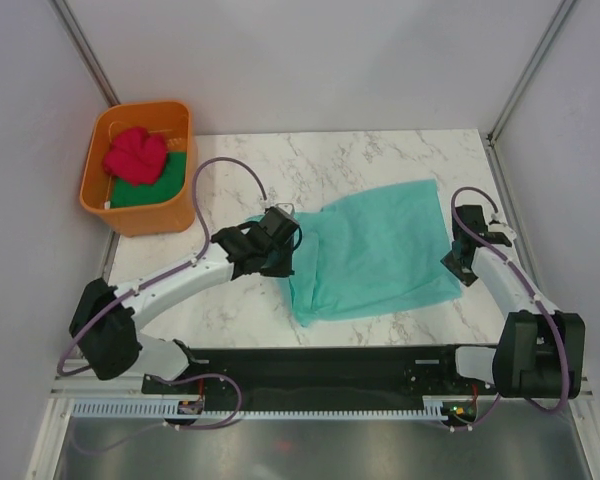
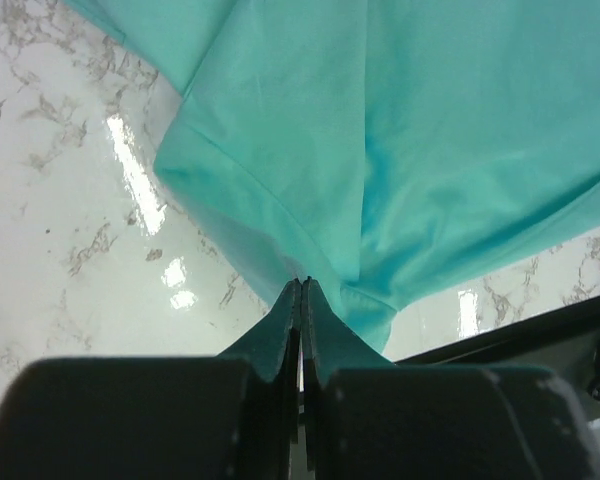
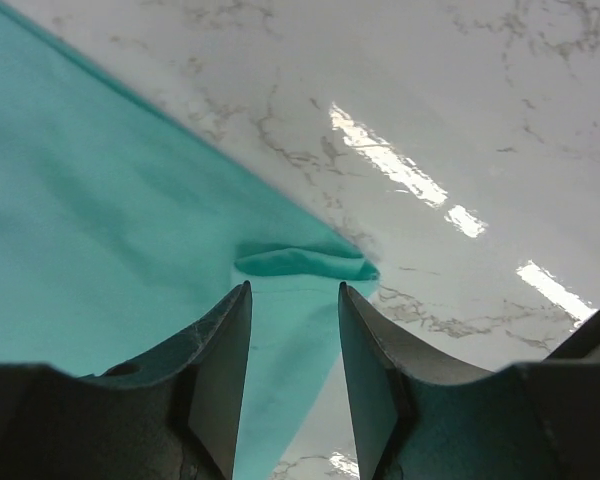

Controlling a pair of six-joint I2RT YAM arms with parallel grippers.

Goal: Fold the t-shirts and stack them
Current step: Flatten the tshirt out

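Observation:
The teal t-shirt [image 1: 380, 250] lies spread and partly rumpled on the marble table. My left gripper [image 1: 286, 256] is at its left edge, jaws shut on a pinch of the teal cloth [image 2: 380, 150], which bunches at the fingertips [image 2: 302, 283]. My right gripper [image 1: 461, 266] is open over the shirt's right near corner; the teal corner [image 3: 300, 262], with a small fold, lies between its fingers [image 3: 293, 292]. The pinkish-red t-shirt [image 1: 137, 154] lies crumpled on the dark green t-shirt [image 1: 150, 191] in the orange tub.
The orange plastic tub [image 1: 145, 215] stands at the table's far left corner. White walls with metal posts enclose the table. A black rail [image 1: 330, 360] runs along the near edge between the arm bases. Bare marble [image 1: 360, 160] lies behind the shirt.

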